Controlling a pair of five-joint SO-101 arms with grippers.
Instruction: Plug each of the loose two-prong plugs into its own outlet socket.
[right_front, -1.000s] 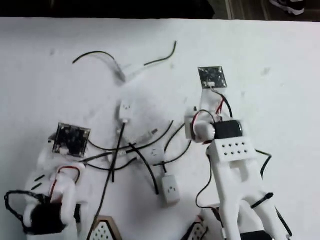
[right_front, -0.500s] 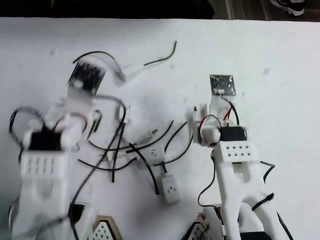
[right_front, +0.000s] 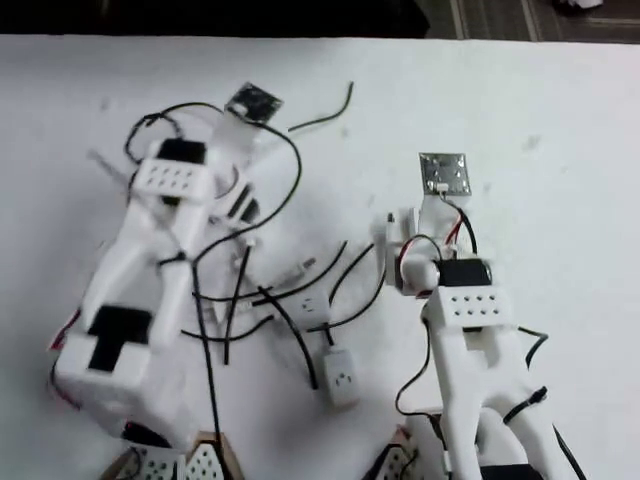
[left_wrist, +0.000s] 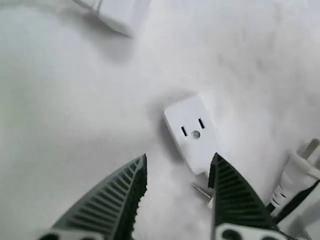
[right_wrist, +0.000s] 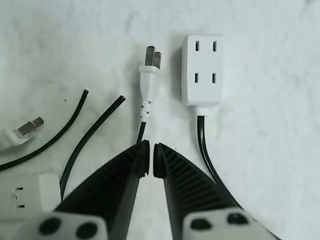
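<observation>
- Left gripper (left_wrist: 179, 157) is hanging over the white table (left_wrist: 60, 100), with its ribbed dark fingers spread wide and gripping nothing.
- A white rectangular plastic outlet socket (left_wrist: 192, 131) with two slots and a round hole is lying face-up just ahead of the left fingertips. One fingertip is overlapping its near end in the left wrist view; I can't tell if they are touching.
- A white two-prong plug on a black cord (left_wrist: 299, 167) is lying near that socket, unplugged.
- Right gripper (right_wrist: 151, 148) is sitting with its fingers pressed almost together, a thin slit between them and nothing visibly pinched.
- A second white two-prong plug (right_wrist: 150, 80) is lying flat just ahead of the right fingertips, prongs pointing away. Its black cord is running back under the tips.
- A white four-slot outlet block (right_wrist: 201, 70) is lying just beside that plug, not touching it, and trailing its own black cord.
- A third white plug (right_wrist: 22, 131) and a small white socket (right_wrist: 22, 195) are lying well off to the side, with cut black wire ends (right_wrist: 95, 131) between them and the second plug.
- In the high view, a tangle of black cords (right_front: 290, 300) is lying between the two arms.
</observation>
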